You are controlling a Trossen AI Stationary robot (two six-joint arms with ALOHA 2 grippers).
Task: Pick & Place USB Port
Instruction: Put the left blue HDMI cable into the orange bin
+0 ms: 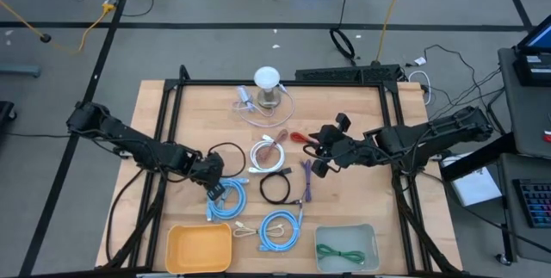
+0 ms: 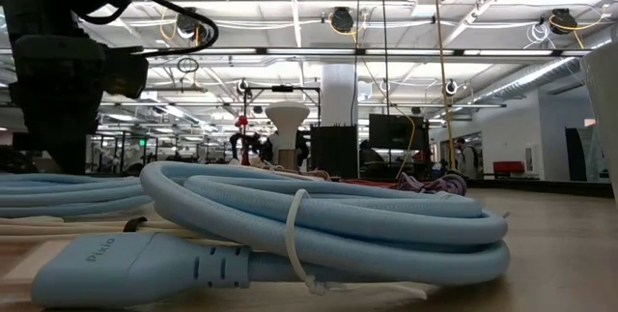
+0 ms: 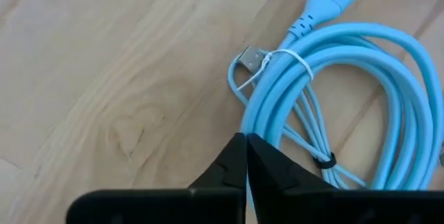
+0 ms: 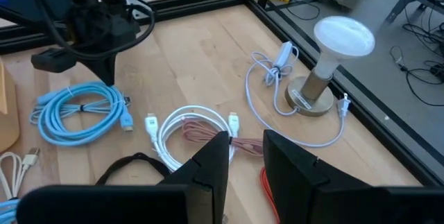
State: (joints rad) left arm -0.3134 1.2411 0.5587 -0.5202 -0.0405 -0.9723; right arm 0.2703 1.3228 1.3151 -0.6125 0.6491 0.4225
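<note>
A light blue coiled cable [image 1: 228, 199] lies flat on the wooden table [image 1: 172, 123]. It is tied with a white twist tie, and its silver USB plug [image 3: 251, 59] points away from the coil. My left gripper [image 1: 212, 188] points steeply down at the coil's left edge, and its fingertips [image 3: 246, 144] are shut there. My right gripper [image 1: 320, 157] hangs raised over the table's middle right, above a red cable [image 4: 184, 123]. Its fingers [image 4: 244, 141] stand a little apart with nothing between them. My left gripper comes from above, slanting, onto the outer strands at the coil's edge [image 3: 260, 128]. The fingertips meet right beside those strands and a pale blue sliver shows between the fingers. How many strands are pinched is hidden by the fingers. The coil [image 3: 361, 106] lies on the table.
A second blue coil [image 1: 280, 229], a black cable [image 1: 275, 188], a purple cable [image 1: 306, 179] and a red cable [image 1: 300, 138] lie around. A yellow tray [image 1: 200, 248] and a clear bin [image 1: 347, 248] with a green cable stand at the near edge. A white lamp [image 1: 268, 84] stands at the far edge.
</note>
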